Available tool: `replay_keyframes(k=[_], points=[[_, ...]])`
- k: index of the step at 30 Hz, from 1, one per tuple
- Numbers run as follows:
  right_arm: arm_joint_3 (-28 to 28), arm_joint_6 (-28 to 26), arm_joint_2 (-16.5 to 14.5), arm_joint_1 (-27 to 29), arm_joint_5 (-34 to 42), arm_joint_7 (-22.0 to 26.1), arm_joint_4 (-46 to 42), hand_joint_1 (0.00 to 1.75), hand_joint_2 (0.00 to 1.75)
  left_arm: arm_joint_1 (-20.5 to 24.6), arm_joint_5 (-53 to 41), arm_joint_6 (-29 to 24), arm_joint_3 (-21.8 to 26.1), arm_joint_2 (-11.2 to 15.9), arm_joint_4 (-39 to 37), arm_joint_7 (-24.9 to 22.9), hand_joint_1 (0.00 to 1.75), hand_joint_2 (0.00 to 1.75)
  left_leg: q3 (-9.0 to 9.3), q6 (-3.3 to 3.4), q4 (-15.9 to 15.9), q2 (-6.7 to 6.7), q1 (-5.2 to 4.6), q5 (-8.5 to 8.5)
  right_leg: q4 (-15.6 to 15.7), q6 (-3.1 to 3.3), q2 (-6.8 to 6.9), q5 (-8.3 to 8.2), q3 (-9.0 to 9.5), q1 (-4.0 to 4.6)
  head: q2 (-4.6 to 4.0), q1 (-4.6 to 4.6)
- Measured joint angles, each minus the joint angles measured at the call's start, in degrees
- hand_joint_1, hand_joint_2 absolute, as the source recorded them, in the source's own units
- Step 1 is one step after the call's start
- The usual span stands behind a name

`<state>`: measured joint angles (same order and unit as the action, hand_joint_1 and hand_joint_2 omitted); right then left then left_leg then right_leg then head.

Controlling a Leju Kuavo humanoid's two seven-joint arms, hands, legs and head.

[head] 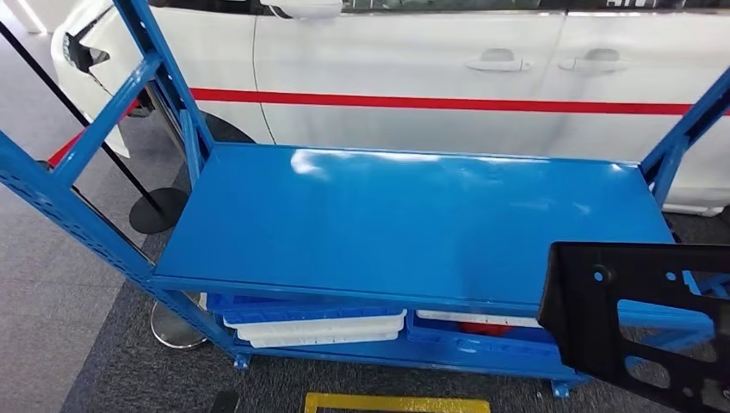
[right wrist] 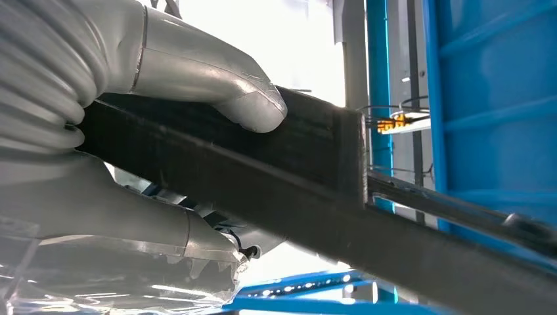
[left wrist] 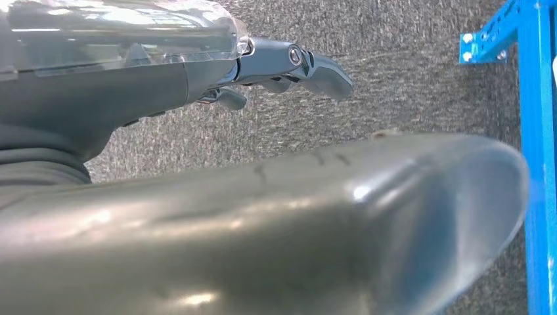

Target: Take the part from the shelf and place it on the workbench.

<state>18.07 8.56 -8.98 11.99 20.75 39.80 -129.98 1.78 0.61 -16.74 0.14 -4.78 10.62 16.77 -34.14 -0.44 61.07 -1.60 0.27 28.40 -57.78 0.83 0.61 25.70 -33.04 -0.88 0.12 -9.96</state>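
A flat black part (head: 637, 318) with cut-outs and holes hangs at the lower right of the head view, in front of the right end of the blue shelf. In the right wrist view my right hand (right wrist: 131, 131) grips that black part (right wrist: 315, 164), with the grey thumb (right wrist: 249, 105) pressed on one face and the fingers under it. The left wrist view shows my left hand (left wrist: 164, 85) over grey carpet, holding nothing, beside a blue frame post (left wrist: 535, 164).
A white car (head: 413, 69) with a red stripe stands right behind the blue frame. Under the shelf sit white trays (head: 318, 327) and two blue bins (head: 482, 344). Blue uprights (head: 172, 86) rise at both ends. A barrier post base (head: 157, 211) and yellow floor marking (head: 396, 403) lie nearby.
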Motion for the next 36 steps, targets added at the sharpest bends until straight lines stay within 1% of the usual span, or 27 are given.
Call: replay_keyframes(k=[3,4,5,6,7,9,11,13,14,15,17,18,19,20,21,23,25,26,28,29,30,31,32,33,34,35,36], points=[[0.97,1.62,-1.82,0.96,-0.67,0.0,0.24,1.75,1.75,-0.03,0.59,-0.1,0.53,0.03,0.0,-0.37,0.0,0.0,-3.38,0.01,10.36,0.82,0.02,6.62,-0.11,0.56,-1.16,-0.96,-1.31,0.39,0.0,-0.01],[1.4,1.99,-2.41,1.27,-0.92,0.0,0.31,1.75,1.75,-0.06,0.68,-0.12,0.71,0.03,0.0,-0.48,0.0,0.0,-3.85,0.12,12.79,0.92,0.0,7.68,-0.18,0.62,-1.68,-1.34,-1.82,0.56,0.0,-0.01],[1.79,2.23,-2.91,1.53,-1.11,-0.01,0.38,1.75,1.75,-0.07,0.68,-0.13,0.85,0.03,0.0,-0.55,0.0,0.0,-3.28,0.34,13.04,1.02,-0.03,7.63,-0.28,0.63,-2.27,-1.71,-2.32,0.73,0.0,-0.01],[2.12,2.4,-3.33,1.75,-1.21,-0.01,0.44,1.75,1.75,-0.07,0.68,-0.14,0.95,0.04,0.0,-0.6,0.0,0.0,-1.46,0.69,10.75,1.22,-0.1,6.55,-0.37,0.61,-2.93,-2.09,-2.79,0.9,0.01,-0.01],[2.38,2.49,-3.68,1.93,-1.25,-0.01,0.47,1.75,1.75,-0.02,0.68,-0.15,1.03,0.05,0.0,-0.62,0.0,0.0,1.26,1.21,6.63,1.89,-0.2,4.97,-0.47,0.57,-3.62,-2.47,-3.22,1.05,0.01,-0.01],[2.74,2.61,-4.29,2.14,-1.33,0.01,0.53,1.75,1.75,0.1,0.69,-0.22,1.17,0.29,0.0,-0.62,0.0,0.0,5.86,2.14,-1.23,4.38,-0.5,2.85,-0.62,0.28,-4.76,-3.23,-3.85,1.15,0.0,0.0],[3.16,2.64,-4.78,2.35,-1.75,0.02,0.6,1.75,1.75,0.2,0.71,-0.28,1.24,0.45,0.0,-0.65,0.0,0.0,7.11,2.5,-3.82,5.53,-0.96,2.29,-0.6,-0.37,-5.63,-3.92,-4.13,0.9,0.01,0.0],[3.88,2.73,-5.35,2.95,-2.48,0.01,0.62,1.75,1.75,0.26,0.77,-0.29,1.33,0.33,0.0,-0.71,0.0,0.0,6.97,2.76,-4.21,4.28,-1.05,1.27,-0.48,-1.11,-6.35,-4.51,-4.38,0.78,0.01,0.0],[4.34,2.83,-5.64,3.34,-2.79,0.02,0.6,1.75,1.75,0.28,0.83,-0.29,1.44,0.3,0.0,-0.77,0.0,0.0,6.74,3.06,-4.46,3.61,-0.94,0.71,-0.9,-1.33,-5.85,-3.96,-4.72,0.83,0.0,0.02],[4.8,2.99,-5.86,3.66,-2.99,0.02,0.58,1.75,1.75,0.26,0.94,-0.29,1.56,0.27,0.0,-0.83,0.0,0.0,6.38,3.33,-4.71,2.83,-0.73,0.1,-2.17,-1.54,-4.84,-2.49,-5.35,0.84,-0.01,0.04],[5.58,3.31,-6.16,3.99,-3.17,0.03,0.6,1.75,1.75,0.1,1.34,-0.29,1.91,0.22,-0.01,-0.94,0.0,0.0,5.38,3.65,-4.86,1.23,-0.59,-0.76,-7.97,-2.13,-2.22,2.81,-7.36,0.52,-0.01,0.08],[5.91,3.47,-6.32,4.08,-3.19,0.02,0.64,1.75,1.75,-0.02,1.52,-0.29,2.06,0.2,-0.02,-0.97,0.0,0.0,4.82,3.6,-4.79,0.31,-0.58,-1.11,-11.75,-2.59,-1.55,5.18,-8.38,0.2,-0.01,0.08],[6.26,3.63,-6.49,4.18,-3.19,0.01,0.69,1.75,1.75,-0.12,1.65,-0.29,2.2,0.18,-0.02,-1.0,0.0,0.0,4.26,3.48,-4.67,-0.59,-0.56,-1.4,-14.77,-3.03,-1.18,6.49,-8.93,-0.13,-0.01,0.08],[6.69,3.83,-6.69,4.27,-3.22,0.01,0.77,1.75,1.75,-0.16,1.7,-0.29,2.31,0.16,-0.02,-1.01,0.0,0.0,3.71,3.31,-4.48,-1.48,-0.51,-1.66,-16.13,-3.43,-0.95,6.57,-8.57,-0.46,-0.01,0.08],[7.17,4.02,-6.91,4.34,-3.26,0.0,0.85,1.75,1.75,-0.16,1.69,-0.29,2.38,0.14,-0.02,-1.01,0.0,0.0,3.19,3.12,-4.25,-2.31,-0.42,-1.85,-15.32,-3.77,-0.64,5.68,-7.12,-0.76,-0.01,0.08],[8.11,4.37,-7.35,4.37,-3.34,0.0,1.02,1.75,1.75,-0.02,1.65,-0.28,2.51,0.09,-0.02,-1.0,0.0,0.0,2.41,2.66,-3.61,-3.7,-0.28,-2.07,-8.26,-4.28,1.13,3.48,-1.48,-1.16,-0.01,0.08],[9.09,4.82,-7.8,4.43,-3.4,0.0,1.16,1.75,1.75,0.09,1.63,-0.26,2.6,0.02,-0.02,-0.91,0.0,0.0,2.11,2.01,-3.06,-4.8,-0.35,-2.21,-2.07,-3.68,3.41,2.8,2.73,-0.83,0.0,0.03],[9.63,5.06,-8.04,4.49,-3.47,0.0,1.22,1.75,1.75,0.18,1.62,-0.25,2.62,-0.01,-0.02,-0.83,0.0,0.0,2.12,1.64,-2.9,-5.29,-0.43,-2.3,-0.73,-3.09,3.98,3.0,3.39,-0.58,0.01,-0.01],[10.74,5.4,-8.58,4.72,-3.74,0.01,1.32,1.75,1.75,0.27,1.63,-0.22,2.65,-0.08,-0.02,-0.65,0.0,0.0,2.12,0.89,-2.9,-6.3,-0.47,-2.5,-0.29,-1.78,3.08,2.69,2.92,-0.34,0.0,-0.05],[11.2,5.45,-8.85,4.83,-3.92,0.01,1.36,1.75,1.75,0.31,1.67,-0.21,2.66,-0.1,-0.02,-0.56,0.0,0.0,1.89,0.47,-2.53,-5.9,-0.36,-2.12,-0.08,-1.28,2.46,2.42,2.63,-0.39,-0.01,-0.05],[11.59,5.44,-9.1,4.94,-4.09,0.02,1.39,1.75,1.75,0.28,1.71,-0.19,2.69,-0.1,-0.02,-0.5,0.0,0.0,1.36,0.14,-1.34,-4.7,-0.23,-0.94,0.09,-0.76,1.82,2.0,2.25,-0.43,0.0,-0.05],[11.86,5.38,-9.35,5.04,-4.2,0.02,1.43,1.75,1.75,0.19,1.76,-0.18,2.74,-0.1,-0.02,-0.48,0.0,0.0,0.4,-0.09,1.09,-2.99,-0.11,1.06,0.22,-0.27,1.17,1.55,1.81,-0.44,-0.01,-0.05],[12.03,5.29,-9.58,5.14,-4.29,0.01,1.46,1.75,1.75,0.07,1.8,-0.16,2.85,-0.1,-0.02,-0.55,0.0,0.0,-0.89,-0.18,4.66,-1.0,0.01,3.6,0.21,0.1,0.48,1.15,1.27,-0.31,0.0,-0.05],[12.11,5.21,-9.77,5.26,-4.33,0.01,1.52,1.75,1.75,-0.09,1.84,-0.14,2.98,-0.1,-0.03,-0.69,0.0,0.0,-2.29,-0.11,8.75,0.25,0.03,5.99,0.19,0.37,-0.31,0.72,0.73,-0.14,0.01,-0.05],[12.13,5.13,-9.94,5.44,-4.35,0.0,1.56,1.75,1.75,-0.25,1.86,-0.14,3.13,-0.11,-0.03,-0.85,0.0,0.0,-3.32,0.0,12.12,0.82,0.03,7.54,0.15,0.51,-1.17,0.31,0.22,0.05,0.0,-0.05],[12.16,5.08,-10.06,5.63,-4.38,0.0,1.58,1.75,1.75,-0.34,1.89,-0.14,3.29,-0.11,-0.04,-0.96,0.0,0.0,-3.51,0.17,13.72,1.03,0.01,7.91,0.12,0.57,-2.09,-0.07,-0.22,0.25,0.0,-0.05],[12.19,5.03,-10.15,5.81,-4.41,0.0,1.61,1.75,1.75,-0.36,1.9,-0.14,3.43,-0.12,-0.04,-1.02,0.0,0.0,-2.58,0.43,12.96,1.14,-0.01,7.12,0.09,0.58,-3.03,-0.41,-0.58,0.43,0.0,-0.05]])
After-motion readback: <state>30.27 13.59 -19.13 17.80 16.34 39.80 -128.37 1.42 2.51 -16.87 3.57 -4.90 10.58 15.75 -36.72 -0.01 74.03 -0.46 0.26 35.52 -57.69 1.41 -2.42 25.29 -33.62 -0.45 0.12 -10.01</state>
